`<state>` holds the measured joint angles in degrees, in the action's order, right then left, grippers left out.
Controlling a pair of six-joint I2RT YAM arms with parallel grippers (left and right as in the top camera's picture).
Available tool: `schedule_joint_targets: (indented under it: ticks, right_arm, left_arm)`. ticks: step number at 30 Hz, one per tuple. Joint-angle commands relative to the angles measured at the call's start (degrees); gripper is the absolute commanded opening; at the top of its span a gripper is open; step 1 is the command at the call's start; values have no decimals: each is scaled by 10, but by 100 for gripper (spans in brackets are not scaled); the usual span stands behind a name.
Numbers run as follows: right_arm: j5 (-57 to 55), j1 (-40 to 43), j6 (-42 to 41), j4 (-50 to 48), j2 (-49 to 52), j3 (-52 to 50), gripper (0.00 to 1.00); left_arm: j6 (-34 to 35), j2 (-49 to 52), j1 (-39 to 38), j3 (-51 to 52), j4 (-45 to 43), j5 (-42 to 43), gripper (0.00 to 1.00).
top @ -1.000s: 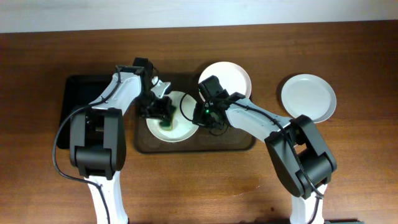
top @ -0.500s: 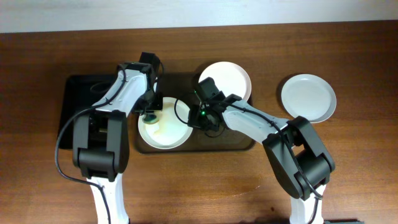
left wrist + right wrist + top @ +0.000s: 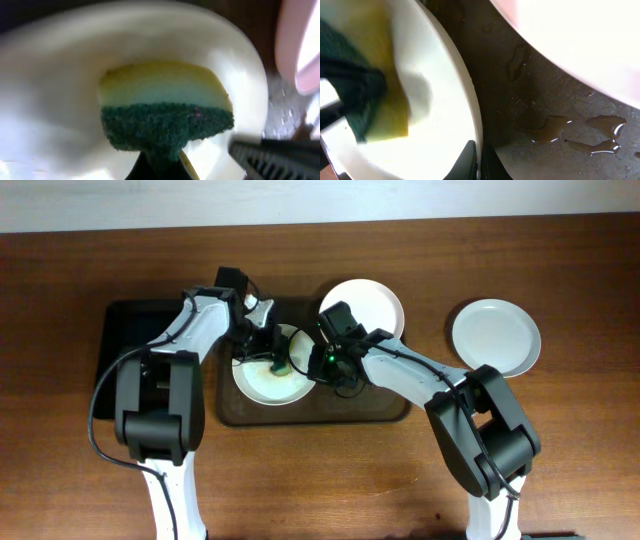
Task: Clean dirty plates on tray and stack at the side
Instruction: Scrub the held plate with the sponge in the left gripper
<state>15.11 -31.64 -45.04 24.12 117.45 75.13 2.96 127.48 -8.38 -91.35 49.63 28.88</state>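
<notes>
One white plate [image 3: 262,380] lies on the brown-grey tray [image 3: 380,408]. My left gripper [image 3: 272,360] is shut on a yellow-and-green sponge [image 3: 165,115] pressed against this plate's inside [image 3: 50,100]. My right gripper [image 3: 322,365] is shut on the plate's right rim [image 3: 470,110], with the sponge [image 3: 375,110] at the left of that view. A second plate [image 3: 372,302] lies at the tray's far right corner, partly over its edge. A third plate [image 3: 495,337] sits on the table to the right of the tray.
A glossy black tray [image 3: 125,350] lies left of the brown-grey tray, under my left arm. Water puddles [image 3: 560,130] wet the textured tray surface. The wooden table [image 3: 330,480] stretches in front and to both sides.
The left gripper with the sponge has swept from the plate's left side to its right part. The plate has shifted slightly up and right on the tray. My right gripper keeps its hold.
</notes>
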Motion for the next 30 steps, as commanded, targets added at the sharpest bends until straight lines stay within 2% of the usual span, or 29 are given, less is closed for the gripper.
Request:
schedule_joint_targets:
  ticks: [1,4,6,8,9,10,11,12,14,16,18,20,22,25,27,30]
  right_arm:
    - [-3,-2,7,7,12,-3,4]
    - [-3,-2,6,7,12,-3,4]
    - [-3,-2,7,7,12,-3,4]
    - [-3,-2,6,7,12,-3,4]
    - [-3,-2,6,7,12,-3,4]
    - [-3,-2,6,7,12,-3,4]
    - [-3,-2,6,7,12,-3,4]
    - [-3,-2,6,7,12,-3,4]
    - [-3,-2,7,7,12,-3,4]
    - [-3,-2,7,7,12,-3,4]
    - [-3,-2,7,7,12,-3,4]
    - [-3,-2,11,8,12,-3,4]
    - [-3,-2,11,7,12,-3,4]
    - [-3,-2,11,7,12,-3,4]
    - [-3,-2,11,7,12,-3,4]
    - [-3,-2,11,10,12,-3,4]
  left_arm:
    - [67,22,8,5,-23,-275,1]
    - [86,22,8,5,40,-442,0]
    - [85,22,3,5,96,-444,1]
    - [30,22,-10,5,129,-376,0]
    - [-27,22,-18,5,147,-284,1]
    - [-52,22,-22,5,156,-231,1]
    - [-111,22,-28,5,166,-112,1]
    - [-134,22,-31,5,155,-41,1]
    - [-124,22,-31,5,109,-18,1]
    - [-33,22,-28,5,31,-20,0]
    - [51,22,-17,4,-9,-62,1]
    - [108,22,-1,-9,-23,-158,1]
    - [118,22,3,-41,-1,-245,1]
    - [118,22,-1,-122,97,-363,1]
    - [118,22,-2,-191,169,-381,1]
    - [76,22,-2,-302,285,-340,0]
